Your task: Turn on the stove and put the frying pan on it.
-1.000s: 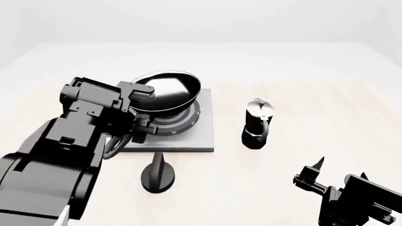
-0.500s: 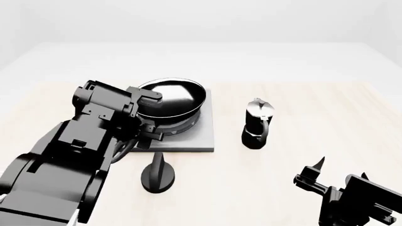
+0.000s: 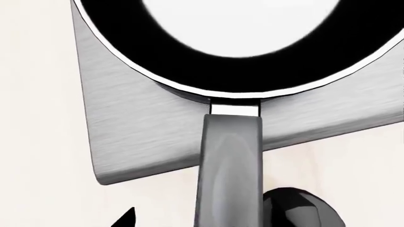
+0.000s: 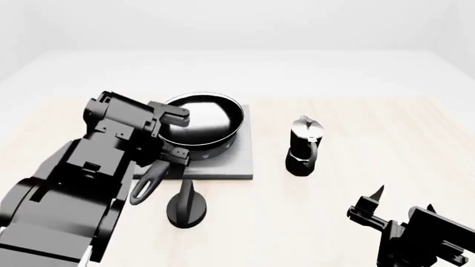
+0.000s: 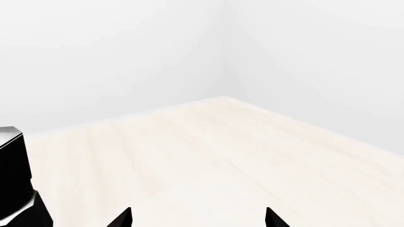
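On the hotplate of the stove (image 4: 239,162), centre-left, the frying pan (image 4: 204,119) sits w/ handle trailing near-left. Placement looks done; next move probably calls for backing off (knob (image 4: 187,207) status unclear). Left gripper (image 4: 172,139) hangs above the handle, grip state can't be told. Right gripper (image 4: 375,201) idles open.

Bright, even sim light, sharp render, faint shadows, glare inside frying pan (image 4: 204,115).

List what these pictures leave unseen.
- Stove burner: mostly under the pan, head and left wrist views.
- Stove's left side: head view, behind the left arm.
- Knob setting: unmarked in head view, cut by left wrist view's edge.
- Moka pot: mostly cut off by right wrist view's edge.
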{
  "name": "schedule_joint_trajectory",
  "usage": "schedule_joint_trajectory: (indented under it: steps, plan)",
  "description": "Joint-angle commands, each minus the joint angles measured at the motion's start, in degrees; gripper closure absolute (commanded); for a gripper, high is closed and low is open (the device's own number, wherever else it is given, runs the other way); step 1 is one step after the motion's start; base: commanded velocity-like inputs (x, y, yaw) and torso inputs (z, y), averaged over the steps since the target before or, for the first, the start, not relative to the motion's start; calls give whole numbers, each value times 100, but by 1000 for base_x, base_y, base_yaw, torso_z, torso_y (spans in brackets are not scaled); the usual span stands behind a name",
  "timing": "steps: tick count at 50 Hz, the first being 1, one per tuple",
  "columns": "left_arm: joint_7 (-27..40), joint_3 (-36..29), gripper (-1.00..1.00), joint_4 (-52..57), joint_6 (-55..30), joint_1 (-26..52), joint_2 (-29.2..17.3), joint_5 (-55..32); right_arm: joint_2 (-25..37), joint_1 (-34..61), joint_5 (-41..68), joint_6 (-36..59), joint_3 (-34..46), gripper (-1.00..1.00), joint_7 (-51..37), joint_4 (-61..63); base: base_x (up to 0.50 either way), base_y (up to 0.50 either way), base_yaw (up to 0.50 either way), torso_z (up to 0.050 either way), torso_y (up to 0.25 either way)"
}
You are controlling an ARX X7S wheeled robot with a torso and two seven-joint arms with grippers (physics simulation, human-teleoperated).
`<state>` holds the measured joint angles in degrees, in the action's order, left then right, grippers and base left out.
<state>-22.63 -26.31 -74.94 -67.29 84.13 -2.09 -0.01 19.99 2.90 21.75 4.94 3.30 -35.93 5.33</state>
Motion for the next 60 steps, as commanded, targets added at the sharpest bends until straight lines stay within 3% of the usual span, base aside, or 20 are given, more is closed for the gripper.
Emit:
schedule_joint_trajectory:
  steps: [1,8,10,11,13,16,17,18,19,22,25,31,33,38,40,43,45,47,51,60]
  plan:
    - [-160,-135,-100,-3,-29,117,-8,-4,6,-4,7,-15,13,-100,0,-7,0,0,0,0,0]
    - [-1498,-521,-100,0,6,846,-42,-66,4,19,7,-27,24,-100,4,-52,0,0,0,0,0]
    - [-2509,-1092,-100,41,-55,1401,-19,92,4,16,1,-25,37,-100,4,-46,0,0,0,0,0]
    - [-3355,-1579,-100,900,-634,1423,-201,71,4,13,3,-26,40,-100,6,-43,0,0,0,0,0]
    - [-3416,-1659,-100,2103,-1400,1338,-521,119,6,12,0,-27,44,-100,2,-38,0,0,0,0,5]
    - [-3413,-1660,-100,2230,-1479,1304,-554,111,8,12,2,-28,46,-100,0,-39,0,0,0,0,0]
    - [-3886,-1974,-100,3090,-2264,1749,-894,-93,9,6,2,-29,51,-100,1,-25,0,0,0,0,0]
    - [-4014,-2283,-100,3089,-2270,2024,-952,-258,12,2,6,-27,50,-100,0,-16,0,0,0,0,0]
    - [-3843,-2355,-100,3051,-2270,2173,-991,-540,14,0,7,-25,48,-100,-5,-10,0,0,0,0,0]
    - [-1363,-3257,-100,3360,-2269,3150,-1848,-3118,18,3,11,-25,43,-100,-14,1,0,0,0,0,0]
    - [1216,-3325,-100,3783,-2261,3472,-2326,-5697,21,0,18,-31,43,-100,-11,2,0,0,0,0,0]
    - [3600,-3199,-100,5104,-2168,3275,-3144,-10589,39,-35,54,-68,6,-100,-6,27,0,0,0,0,0]
    - [4668,-3066,-100,6060,-1521,2944,-3644,-11881,39,-35,47,-70,10,-100,-12,25,0,0,0,0,0]
    - [5790,-2099,-100,8985,229,1804,-4783,-12131,51,-37,44,-43,29,-100,-21,60,0,0,0,0,0]
    - [6078,-1593,-100,10632,1405,457,-5335,-11581,71,-57,42,-1,58,-100,-25,173,0,0,0,0,0]
    - [5975,-1438,-100,11146,1659,82,-5432,-11181,78,-59,25,5,74,-100,-34,199,0,0,0,0,0]
    - [7177,-1608,-100,12865,2191,-1226,-5280,-10090,129,-54,49,131,106,-100,-50,417,0,0,0,0,0]
    - [8010,-1968,-100,13279,1915,-1583,-4955,-9473,194,-31,-32,203,179,-100,-59,591,0,0,0,0,0]
    - [7925,-2075,-100,13288,1882,-2116,-4804,-8457,349,71,-35,419,272,-100,-18,997,0,0,0,0,0]
    - [7732,-1926,-100,13050,1848,-1796,-4768,-8237,760,1056,249,1596,558,-100,73,2060,0,0,0,0,0]
